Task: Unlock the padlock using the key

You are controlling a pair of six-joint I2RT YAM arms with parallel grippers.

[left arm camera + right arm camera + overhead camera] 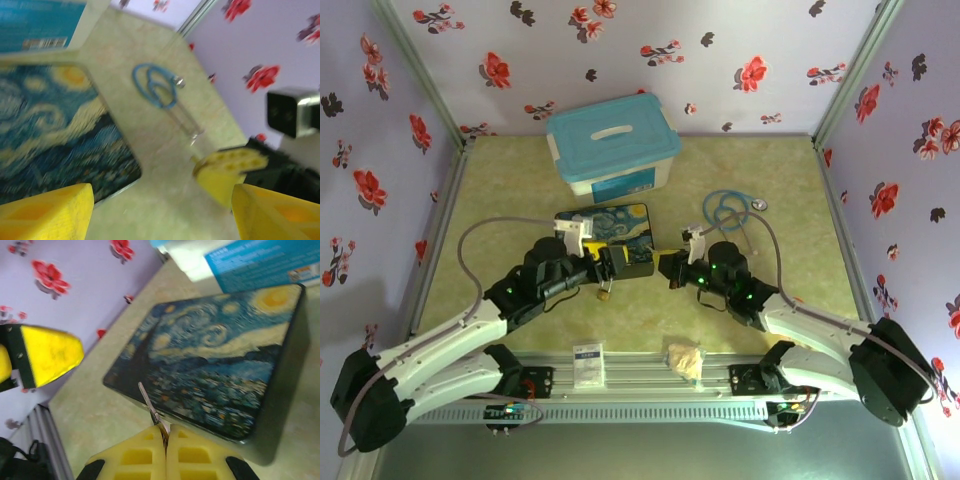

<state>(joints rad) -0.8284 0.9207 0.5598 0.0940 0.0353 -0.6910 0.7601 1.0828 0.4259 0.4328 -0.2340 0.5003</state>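
Key (148, 404): thin, dark-grey sliver of metal. Pinched at its lower end between the pressed-together yellow pads of the right gripper (166, 432). Sticks up from the pads, tilted to the left, with its tip in front of the near edge of the painted box (215, 355).

Padlock (605, 293): tiny, brass-coloured. Sits low on the table just on the near side of the painted box's front edge, towards its middle. Too small to tell shackle open or closed.

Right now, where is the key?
In the right wrist view, the key sticks out from the shut fingertips of the right gripper, pointing toward the side of the starry-night box near the table's middle.
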